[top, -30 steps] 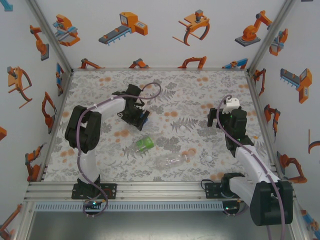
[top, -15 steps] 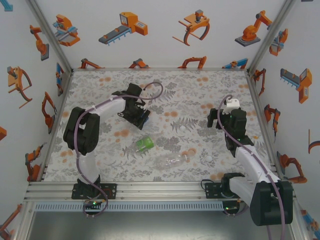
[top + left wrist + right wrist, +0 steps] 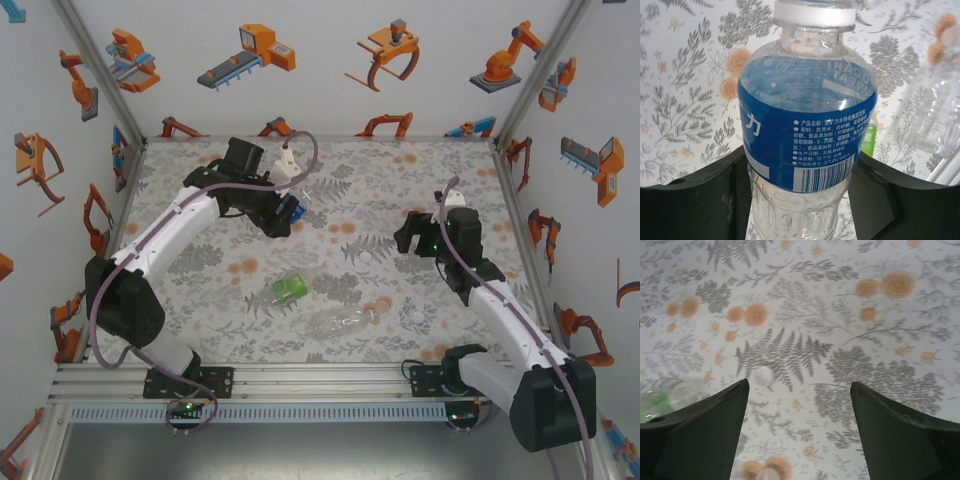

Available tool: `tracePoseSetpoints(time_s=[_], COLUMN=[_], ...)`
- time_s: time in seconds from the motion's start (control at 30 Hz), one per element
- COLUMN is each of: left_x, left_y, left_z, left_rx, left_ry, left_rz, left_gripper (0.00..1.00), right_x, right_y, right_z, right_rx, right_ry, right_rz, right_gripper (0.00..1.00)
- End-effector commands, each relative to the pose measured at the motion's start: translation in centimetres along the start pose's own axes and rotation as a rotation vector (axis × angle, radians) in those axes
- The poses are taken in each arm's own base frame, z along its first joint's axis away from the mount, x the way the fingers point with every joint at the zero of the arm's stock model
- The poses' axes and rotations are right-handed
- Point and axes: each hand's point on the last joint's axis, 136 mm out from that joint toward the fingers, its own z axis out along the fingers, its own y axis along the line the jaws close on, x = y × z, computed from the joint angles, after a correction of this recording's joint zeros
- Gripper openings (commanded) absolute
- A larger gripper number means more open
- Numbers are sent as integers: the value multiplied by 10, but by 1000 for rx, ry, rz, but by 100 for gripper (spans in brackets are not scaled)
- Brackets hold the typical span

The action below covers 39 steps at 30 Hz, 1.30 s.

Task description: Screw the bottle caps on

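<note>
My left gripper (image 3: pixel 283 215) is shut on the blue-labelled bottle (image 3: pixel 807 120) and holds it above the mat at the back left; a white ring (image 3: pixel 815 12) tops its neck at the frame edge. The green-tinted bottle (image 3: pixel 290 288) lies mid-mat, and the longer colourless bottle (image 3: pixel 350 322) lies in front of it. My right gripper (image 3: pixel 799 385) is open over the mat, nothing between its fingers. One white cap (image 3: pixel 763 375) lies just ahead of its left finger, and the colourless bottle's mouth rests on an orange spot nearer. A cap (image 3: pixel 415 316) lies right of the colourless bottle.
The floral mat (image 3: pixel 200 300) covers the table inside white walls with a metal frame. The green bottle (image 3: pixel 869 140) and the colourless bottle (image 3: pixel 935 110) show blurred behind the held one. Open mat lies at the back right and front left.
My left arm has stretched out and swung toward the back, carrying the blue-labelled bottle up off the mat. My right gripper has shifted a little to the left.
</note>
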Motion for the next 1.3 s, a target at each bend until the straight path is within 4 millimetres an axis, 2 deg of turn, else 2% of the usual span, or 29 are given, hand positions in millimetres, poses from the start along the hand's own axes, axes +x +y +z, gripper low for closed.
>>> tracePoseSetpoints(time_s=[0.0, 0.1, 0.27, 0.4, 0.53, 0.63, 0.8, 0.97, 1.07, 1.27], left_x=[-5, -4, -8, -9, -15, -17, -19, -21, -20, -20], left_y=[-35, -48, -53, -46, -31, -29, -34, -34, -32, -30], left_z=[-21, -30, -38, -37, -35, -37, -41, -45, -47, -47], left_rx=[134, 148, 83, 33, -28, -38, -35, -40, -59, -70], left_ry=[-62, -126, -289, -332, -314, -311, -330, -339, -335, -333], left_rz=[140, 231, 334, 315, 250, 221, 222, 220, 221, 222], left_gripper=[0, 0, 0, 0, 0, 0, 0, 0, 0, 0], right_x=[6, 18, 48, 67, 83, 100, 126, 151, 172, 195], right_y=[19, 24, 26, 16, 0, -13, -28, -36, -45, -49], right_z=[-1, -3, -6, -18, -33, -45, -58, -63, -70, -73], right_rx=[-49, -38, 31, 130, 228, 300, 399, 465, 510, 519], right_ry=[88, 179, 373, 480, 540, 601, 652, 657, 672, 702], right_rz=[75, 102, 112, 81, 89, 103, 153, 287, 331, 360], right_gripper=[74, 68, 65, 64, 64, 64, 59, 50, 50, 49])
